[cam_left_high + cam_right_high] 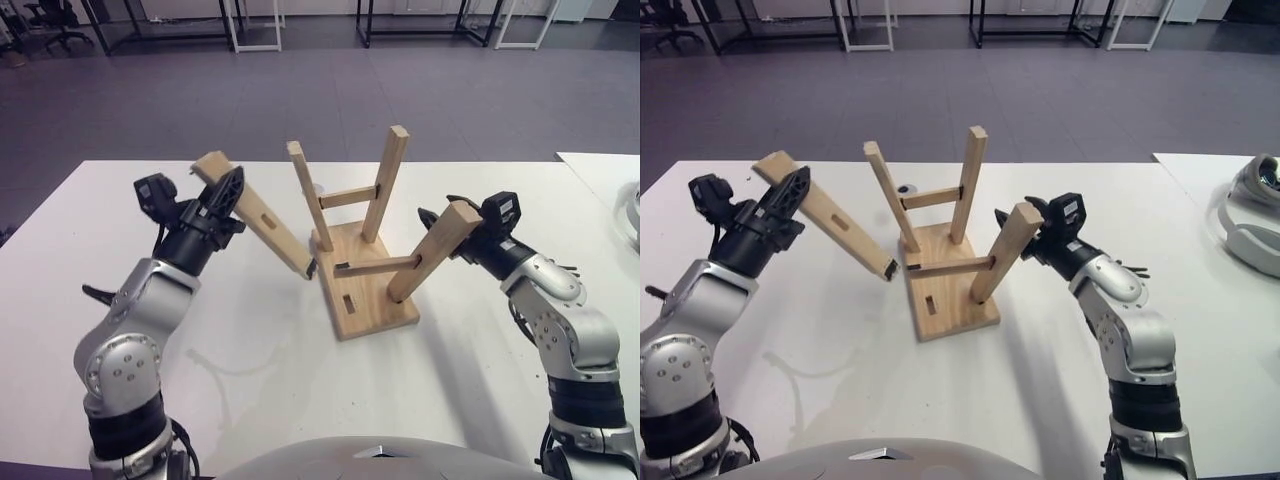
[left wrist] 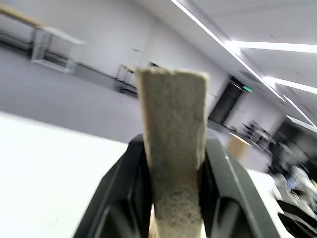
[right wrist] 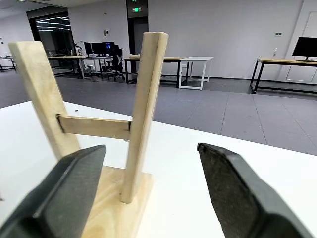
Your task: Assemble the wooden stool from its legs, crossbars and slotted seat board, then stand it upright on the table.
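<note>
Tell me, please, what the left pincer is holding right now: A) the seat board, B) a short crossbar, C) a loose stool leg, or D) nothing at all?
C: the left pincer is shut around a loose stool leg, while the seat board lies flat on the table.

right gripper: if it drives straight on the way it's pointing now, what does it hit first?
Likely the nearer upright leg set in the seat board; it sits nearly centred ahead of the open right gripper. How far off is unclear.
</note>
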Controlling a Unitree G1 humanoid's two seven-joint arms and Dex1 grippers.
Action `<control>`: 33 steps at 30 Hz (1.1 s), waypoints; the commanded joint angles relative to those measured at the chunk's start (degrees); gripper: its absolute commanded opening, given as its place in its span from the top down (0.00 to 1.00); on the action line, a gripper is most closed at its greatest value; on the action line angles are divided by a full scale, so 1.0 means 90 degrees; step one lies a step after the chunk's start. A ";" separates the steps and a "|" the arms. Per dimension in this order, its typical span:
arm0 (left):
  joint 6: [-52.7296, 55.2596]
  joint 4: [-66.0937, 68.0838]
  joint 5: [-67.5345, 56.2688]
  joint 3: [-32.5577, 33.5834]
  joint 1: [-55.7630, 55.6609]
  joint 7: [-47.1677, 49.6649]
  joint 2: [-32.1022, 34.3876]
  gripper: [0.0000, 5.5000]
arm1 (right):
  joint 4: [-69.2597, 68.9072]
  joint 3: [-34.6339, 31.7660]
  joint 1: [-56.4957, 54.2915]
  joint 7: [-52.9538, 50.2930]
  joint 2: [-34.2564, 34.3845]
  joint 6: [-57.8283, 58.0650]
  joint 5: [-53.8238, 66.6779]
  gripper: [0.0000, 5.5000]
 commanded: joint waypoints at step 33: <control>-0.0789 -0.0620 0.4546 -0.3278 0.1852 -0.0523 0.0441 0.81 | -0.0930 0.0844 0.0487 -0.0373 0.0404 0.0615 0.0110 0.37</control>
